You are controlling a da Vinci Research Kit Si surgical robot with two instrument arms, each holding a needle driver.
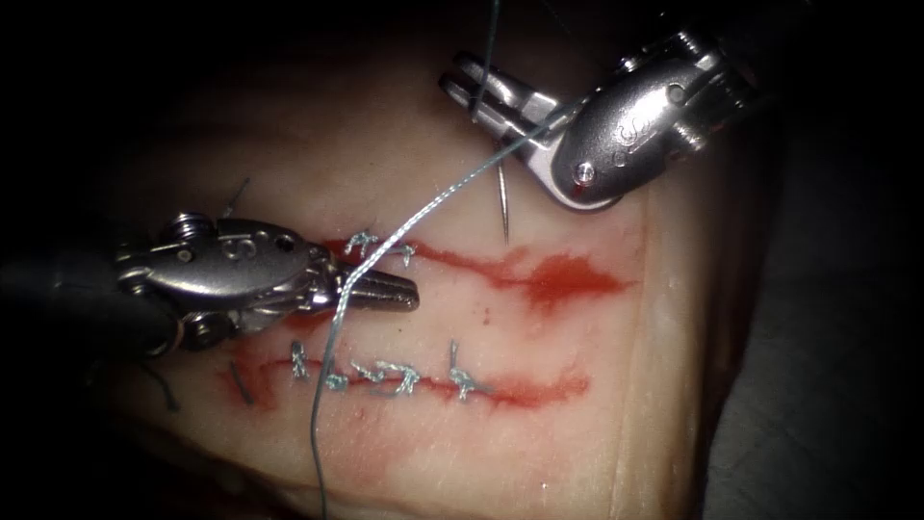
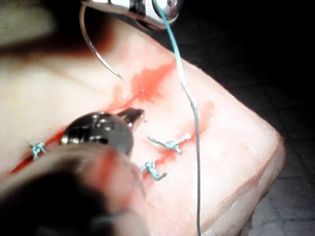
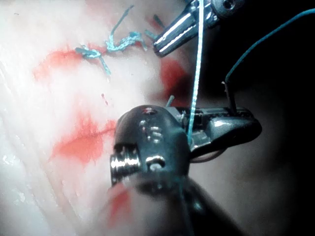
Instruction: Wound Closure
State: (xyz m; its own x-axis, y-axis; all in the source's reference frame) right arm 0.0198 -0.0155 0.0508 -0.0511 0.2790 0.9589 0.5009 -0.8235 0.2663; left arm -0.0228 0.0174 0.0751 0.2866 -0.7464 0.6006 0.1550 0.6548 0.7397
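The thread (image 1: 423,207) runs up front across the upper cut (image 1: 500,265), passing in front of the left tool (image 1: 399,289). Above that cut, the right tool (image 1: 481,91) clamps the needle (image 1: 503,207), tip hanging free of the tissue (image 1: 577,385). Risk I'd guess: the slack thread snags a knot.

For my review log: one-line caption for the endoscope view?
Right tool holds the needle clear above the tissue; left tool, jaws shut, is empty beside the upper cut.

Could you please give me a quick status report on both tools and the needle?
Right pincer shut on needle, tip clear above tissue. Left pincer shut, empty. Nothing obstructing.
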